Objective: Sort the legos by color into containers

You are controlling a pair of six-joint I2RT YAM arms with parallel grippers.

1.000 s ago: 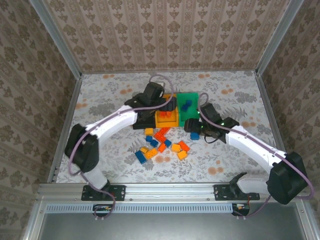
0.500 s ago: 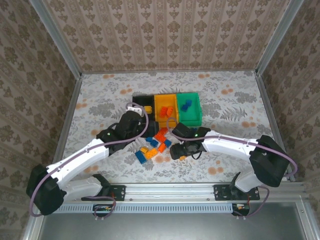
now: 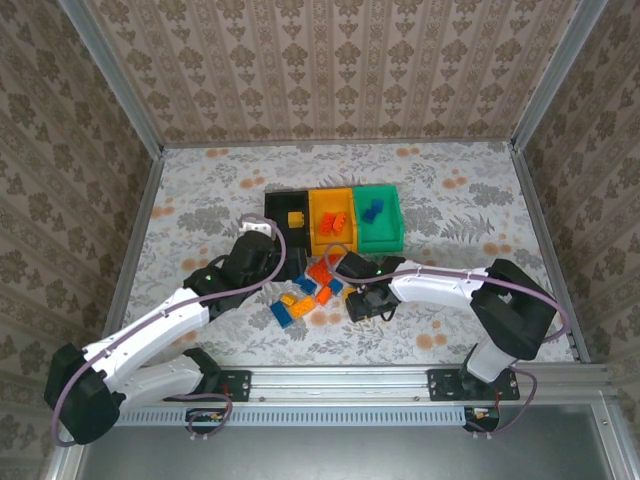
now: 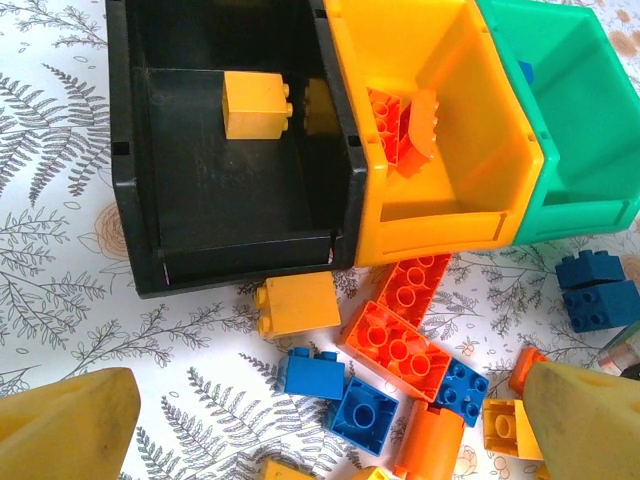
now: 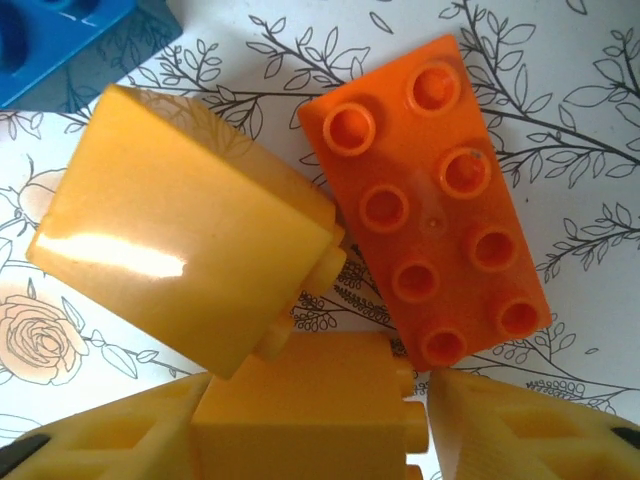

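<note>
Three joined bins stand at mid-table: black (image 3: 285,228), orange-yellow (image 3: 333,222) and green (image 3: 378,215). One yellow brick (image 4: 256,104) lies in the black bin (image 4: 200,170). Orange-red bricks (image 4: 400,125) lie in the orange-yellow bin (image 4: 430,200), and blue ones (image 3: 372,209) in the green bin. A loose pile of legos (image 3: 315,290) lies in front of the bins. My left gripper (image 3: 265,265) hovers open over the pile's left side, its fingers (image 4: 70,430) wide apart. My right gripper (image 3: 362,303) is down at the pile's right side, shut on a yellow brick (image 5: 305,410).
Beside the held brick lie another yellow brick (image 5: 180,250) and an orange-red 2x4 plate (image 5: 430,200). In front of the black bin sit a yellow brick (image 4: 297,304), blue bricks (image 4: 345,395) and orange-red bricks (image 4: 400,345). Metal frame walls bound the flowered table (image 3: 470,200).
The left arm pulled back from over the bins toward the near left, and a yellow brick now lies in the black bin. The right arm swung from beside the green bin down onto the pile.
</note>
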